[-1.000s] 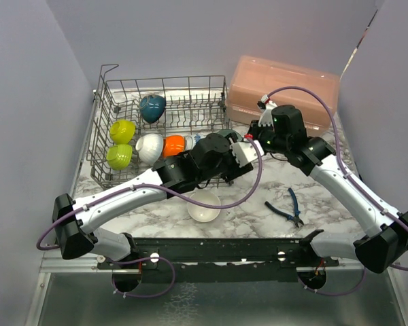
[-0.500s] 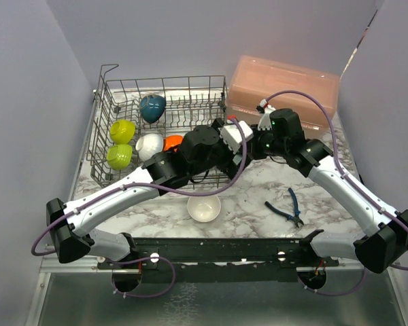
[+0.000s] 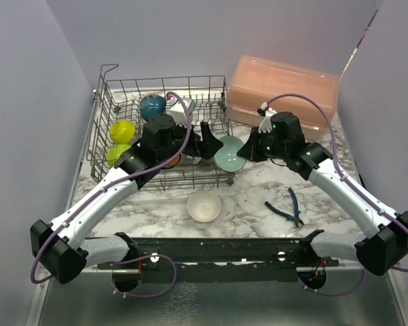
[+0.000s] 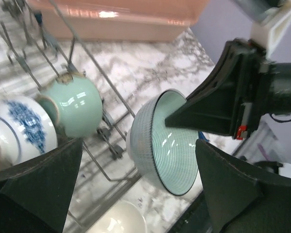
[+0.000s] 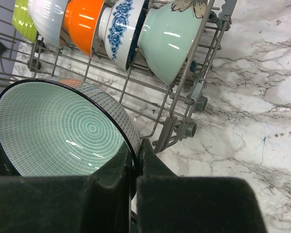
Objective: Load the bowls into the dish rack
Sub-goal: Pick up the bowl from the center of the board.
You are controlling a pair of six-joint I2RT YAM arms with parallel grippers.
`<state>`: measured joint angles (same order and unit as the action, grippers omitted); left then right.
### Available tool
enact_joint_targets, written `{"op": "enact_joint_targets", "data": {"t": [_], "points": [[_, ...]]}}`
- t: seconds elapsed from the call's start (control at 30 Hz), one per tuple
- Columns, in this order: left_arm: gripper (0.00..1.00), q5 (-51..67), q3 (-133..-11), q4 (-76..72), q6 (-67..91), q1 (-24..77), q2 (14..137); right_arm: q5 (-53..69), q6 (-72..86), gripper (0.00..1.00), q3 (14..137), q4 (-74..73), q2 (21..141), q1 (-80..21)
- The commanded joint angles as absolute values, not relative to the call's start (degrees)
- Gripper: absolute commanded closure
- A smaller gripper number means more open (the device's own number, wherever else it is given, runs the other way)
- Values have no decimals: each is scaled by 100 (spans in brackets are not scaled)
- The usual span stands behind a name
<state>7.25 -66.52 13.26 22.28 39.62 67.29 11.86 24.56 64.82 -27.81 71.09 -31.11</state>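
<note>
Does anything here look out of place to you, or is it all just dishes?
Yes: blue-handled pliers lie on the marble table, right of the dish rack, a tool among crockery. A white bowl sits on the table too, not yet racked.

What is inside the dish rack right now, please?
In the dish rack: a dark blue bowl, two lime-yellow bowls, a white bowl, an orange bowl, a blue-patterned bowl and a pale teal bowl. The left arm hides the rack floor beneath it.
</note>
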Motion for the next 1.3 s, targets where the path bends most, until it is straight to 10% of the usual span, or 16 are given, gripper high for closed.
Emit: {"op": "enact_joint_targets", "data": {"t": [0.0,0.77,1.27], "points": [[1,2318,-6198,1044,3414,3599,6714,1336,2408,100,6366,-2136,6725,-3085],[10,3840,-5045,-1897,5296,3577,6652,2145,2557,100,6072,-1241,6241,-3085],[79,4176,-5029,-1918,5273,3502,6802,2016,2564,94,6138,-1327,6334,-3085]]}}
